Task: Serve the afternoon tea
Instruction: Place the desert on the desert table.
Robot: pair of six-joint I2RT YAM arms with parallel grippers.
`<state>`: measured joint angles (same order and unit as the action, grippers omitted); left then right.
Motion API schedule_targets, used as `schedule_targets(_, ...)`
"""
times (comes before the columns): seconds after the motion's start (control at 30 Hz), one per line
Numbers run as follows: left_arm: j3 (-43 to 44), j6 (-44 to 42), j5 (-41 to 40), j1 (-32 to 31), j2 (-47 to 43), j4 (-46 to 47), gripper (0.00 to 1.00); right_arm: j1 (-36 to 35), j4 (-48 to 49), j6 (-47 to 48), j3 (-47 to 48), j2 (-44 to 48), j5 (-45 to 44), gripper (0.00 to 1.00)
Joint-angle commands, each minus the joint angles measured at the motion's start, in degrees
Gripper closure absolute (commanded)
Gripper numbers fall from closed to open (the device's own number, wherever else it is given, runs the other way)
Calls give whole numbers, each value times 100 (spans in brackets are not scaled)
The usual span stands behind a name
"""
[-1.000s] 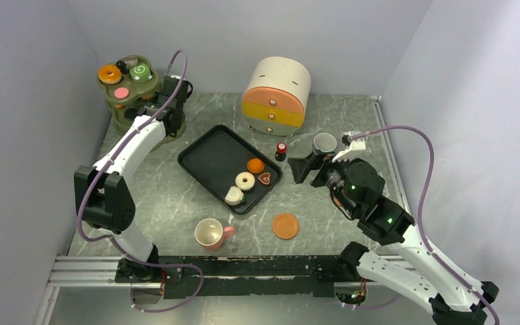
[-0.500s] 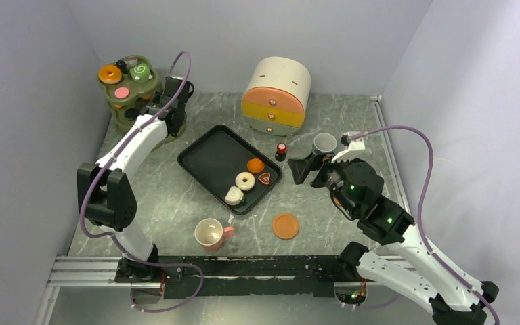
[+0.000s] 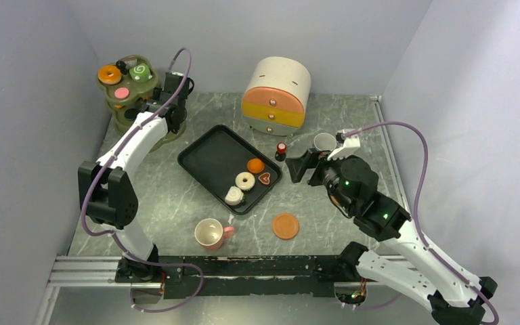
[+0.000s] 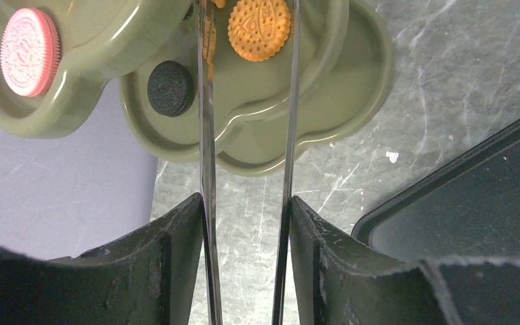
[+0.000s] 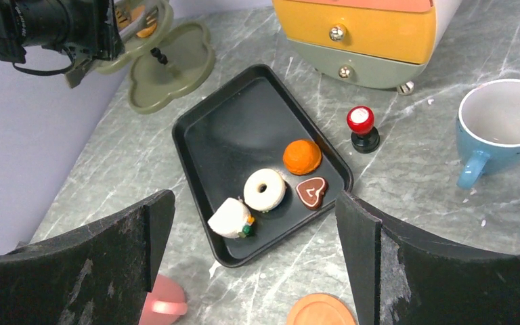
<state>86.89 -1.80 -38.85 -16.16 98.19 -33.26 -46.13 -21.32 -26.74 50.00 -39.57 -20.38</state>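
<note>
Left wrist view: alone clearly shows the orange cookie [image 4: 259, 28] lying flat on a lower tier of the stand [image 4: 352, 88]; it also shows a black cookie [image 4: 170, 88] on that same tier and a pink cookie [image 4: 29, 51] on a higher tier.
Top view: alone shows both arms at once, plus the orange doughnut [image 3: 110, 73] and green roll [image 3: 139, 70] on the stand's top tier, and the whole pink cup [image 3: 210, 233].
Right wrist view: alone shows the blue cup's [image 5: 504, 122] bare inside.
Left gripper [image 4: 247, 8]: spread, pinching nothing; the orange cookie sits between its 2 thin blades near their tips, 1 blade at the cookie's edge, a gap at the other.
Right gripper [image 5: 252, 200]: spread wide, holding nothing, above the counter [image 3: 162, 203] between tray [image 3: 203, 159] and blue cup; the cup is off to its side, apart from both fingers.
Tray: 4 pastries bunched at 1 end: orange bun [image 5: 302, 156], white doughnut [image 5: 265, 189], heart cookie [image 5: 311, 192], white roll [image 5: 231, 218].
Cups: blue one upright near the chest [image 3: 277, 95]; pink one upright by the counter's near edge, nothing seen in it.
Saucer [image 3: 285, 225]: bare, on the counter near the pink cup, apart from it.
</note>
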Motion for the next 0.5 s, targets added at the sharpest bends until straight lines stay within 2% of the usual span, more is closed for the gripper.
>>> schedule_targets(0.0,283,-16,9,34,-36,50,49,31,34,111,243,-91,-57,7)
schedule_targets(0.27,258,84,598,-16,-342,-127,54,30,132,122,170,-120,-39,7)
schedule_targets(0.47,160,145,1193,-133,-664,-220,54,31,112,143,217,-209,-83,7)
